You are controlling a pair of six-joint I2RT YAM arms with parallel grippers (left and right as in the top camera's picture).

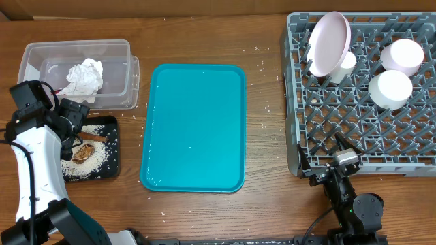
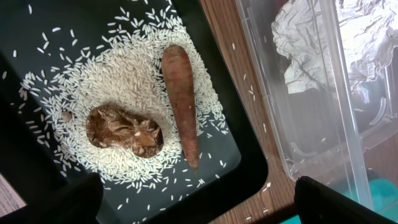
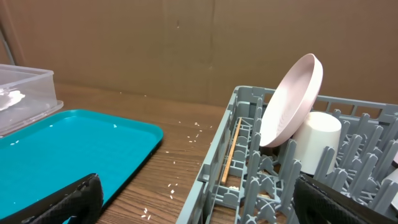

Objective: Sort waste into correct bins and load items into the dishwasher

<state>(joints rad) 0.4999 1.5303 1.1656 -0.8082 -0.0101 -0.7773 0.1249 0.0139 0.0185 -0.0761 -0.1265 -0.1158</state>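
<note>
Wood-grain table (image 1: 266, 204) runs under everything in my overhead view. At lower left, the black tray (image 1: 114, 163) holds a bed of rice (image 2: 124, 74), with a carrot (image 2: 181, 102) and a brown wrinkled lump (image 2: 124, 130) lying side by side on it. Just above, the clear tub (image 1: 41, 51) contains the crumpled tissue (image 1: 86, 77). At the right, the grey dish rack (image 1: 354, 129) carries a plate (image 1: 329, 42) leaning on edge against a white cup (image 1: 346, 67), two white bowls (image 1: 403, 56) and chopsticks (image 3: 231, 152) along its left wall. Between bins and rack lies the teal tray (image 1: 194, 126), with stray grains (image 3: 196, 124) on the wood beside it. My left gripper (image 2: 196, 193) hangs over the black tray, jaws wide and empty. My right gripper (image 3: 196, 186) sits at the rack's lower-left corner, equally wide, holding nothing.
</note>
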